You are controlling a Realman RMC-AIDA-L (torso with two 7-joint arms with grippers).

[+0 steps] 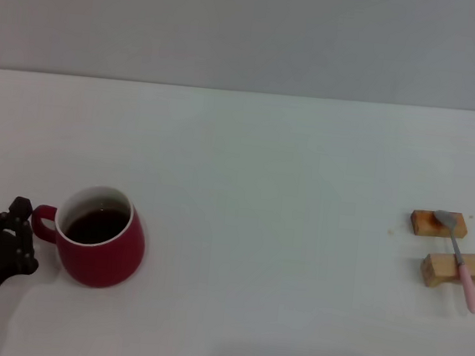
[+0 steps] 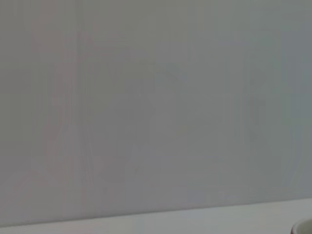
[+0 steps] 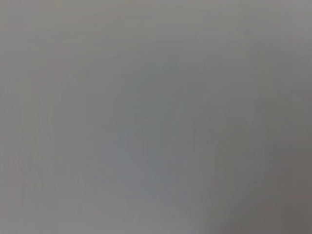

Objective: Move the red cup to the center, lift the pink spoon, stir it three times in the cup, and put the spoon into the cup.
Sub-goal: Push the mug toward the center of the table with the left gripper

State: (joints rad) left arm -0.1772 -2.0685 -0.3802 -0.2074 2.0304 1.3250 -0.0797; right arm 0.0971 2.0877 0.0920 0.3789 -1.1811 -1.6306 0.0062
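The red cup stands on the white table at the near left, with dark liquid inside and its loop handle turned to the left. My left gripper is black and sits right beside that handle, at the cup's left. The pink spoon lies at the far right across two tan wooden blocks, its silver bowl on the farther block and its pink handle overhanging the nearer block. My right gripper is out of view.
A grey wall rises behind the table's far edge. The left wrist view shows that wall, a strip of table and a sliver of a pale rim at the corner. The right wrist view shows only plain grey.
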